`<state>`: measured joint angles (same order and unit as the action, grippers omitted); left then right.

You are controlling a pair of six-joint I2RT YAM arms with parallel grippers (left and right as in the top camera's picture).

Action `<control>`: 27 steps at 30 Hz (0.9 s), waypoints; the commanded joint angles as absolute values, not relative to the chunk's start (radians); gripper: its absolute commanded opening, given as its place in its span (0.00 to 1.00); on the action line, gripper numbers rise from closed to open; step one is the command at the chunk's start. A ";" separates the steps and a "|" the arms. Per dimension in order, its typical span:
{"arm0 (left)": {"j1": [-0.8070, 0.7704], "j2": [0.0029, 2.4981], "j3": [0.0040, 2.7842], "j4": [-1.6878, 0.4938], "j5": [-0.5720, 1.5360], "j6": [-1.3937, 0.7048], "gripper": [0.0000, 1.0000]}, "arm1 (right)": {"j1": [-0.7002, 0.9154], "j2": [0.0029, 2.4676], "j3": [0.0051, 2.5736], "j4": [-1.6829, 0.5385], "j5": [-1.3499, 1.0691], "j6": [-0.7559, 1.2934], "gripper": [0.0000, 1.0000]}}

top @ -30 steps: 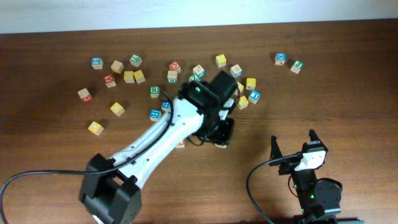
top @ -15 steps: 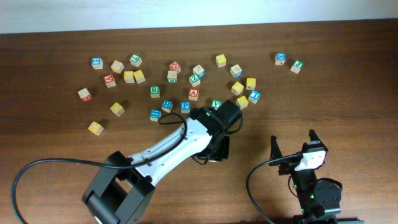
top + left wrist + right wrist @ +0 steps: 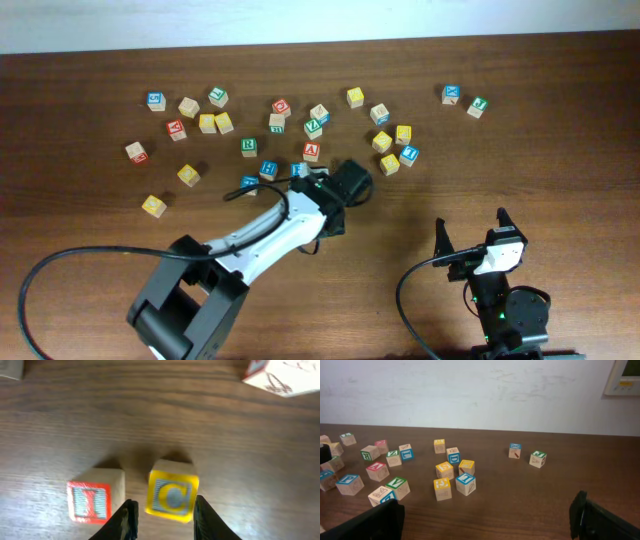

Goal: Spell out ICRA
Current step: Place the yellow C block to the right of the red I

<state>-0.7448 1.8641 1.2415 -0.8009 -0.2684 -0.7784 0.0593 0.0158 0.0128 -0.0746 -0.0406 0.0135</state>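
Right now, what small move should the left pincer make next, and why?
Probably open the left pincer a bit wider before lifting: the C cube rests on the table beside the I cube, and the fingers stand very close on both its sides.

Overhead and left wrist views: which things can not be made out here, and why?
- Overhead: the I cube and the C cube are hidden under the left arm.
- Left wrist: the corner cube at the top right is blurred and cut off by the edge; its letter is unreadable.
- Left wrist: the left gripper has the rear of its fingers cut off by the bottom edge.
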 commanded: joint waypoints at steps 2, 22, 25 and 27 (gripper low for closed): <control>-0.739 1.853 1.225 -0.793 -0.292 -0.754 0.29 | 0.052 0.008 0.006 -0.078 -0.033 0.007 0.98; -0.691 1.853 1.223 -0.706 -0.224 -0.480 0.52 | 0.052 0.008 0.006 -0.078 -0.033 0.007 0.98; -0.691 1.853 1.223 -0.701 -0.205 -0.480 0.52 | 0.052 0.008 0.006 -0.078 -0.032 0.007 0.98; -0.691 1.857 1.222 -0.698 -0.203 -0.480 0.50 | 0.052 0.008 0.006 -0.078 -0.033 0.007 0.98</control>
